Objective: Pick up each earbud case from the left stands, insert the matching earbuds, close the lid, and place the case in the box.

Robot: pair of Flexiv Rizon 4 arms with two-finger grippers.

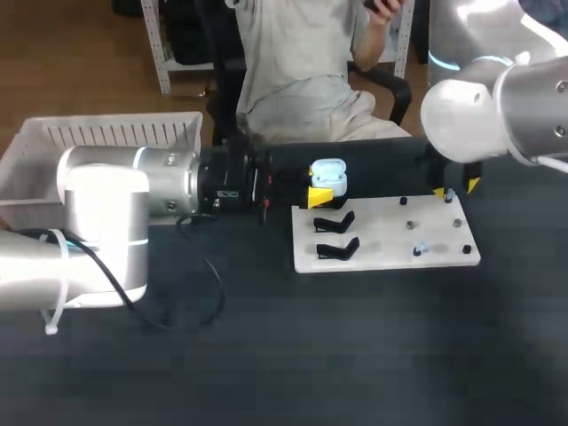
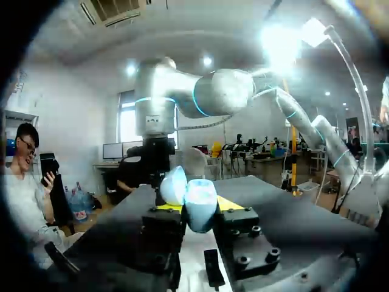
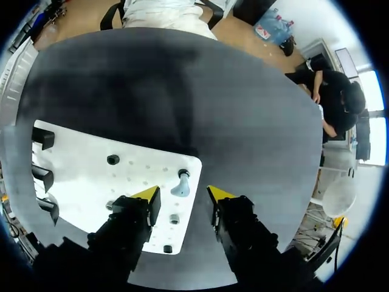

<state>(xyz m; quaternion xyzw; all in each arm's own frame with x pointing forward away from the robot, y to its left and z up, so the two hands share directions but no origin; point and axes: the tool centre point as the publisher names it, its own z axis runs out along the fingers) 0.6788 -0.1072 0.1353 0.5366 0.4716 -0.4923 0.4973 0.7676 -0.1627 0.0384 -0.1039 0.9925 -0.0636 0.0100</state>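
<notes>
While lid stands open, my left gripper (image 1: 321, 193) clamps pale blue earbud case (image 1: 328, 174) from both sides, at far left corner of white board (image 1: 390, 238). Left arm lies level across table (image 1: 266, 355). Small wrist label (image 1: 227, 193) too blurred to read. My right gripper (image 3: 183, 193) points down over board's right end, fingers apart, earbud (image 3: 180, 184) just ahead between tips.

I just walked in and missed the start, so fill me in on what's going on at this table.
The left gripper holds a light blue earbud case with its lid open, by the edge of the white board. The right gripper is open and hovers over the board's other end, with a small earbud just ahead of its fingers. Two black stands on the board are bare. The white box sits to the left.
</notes>
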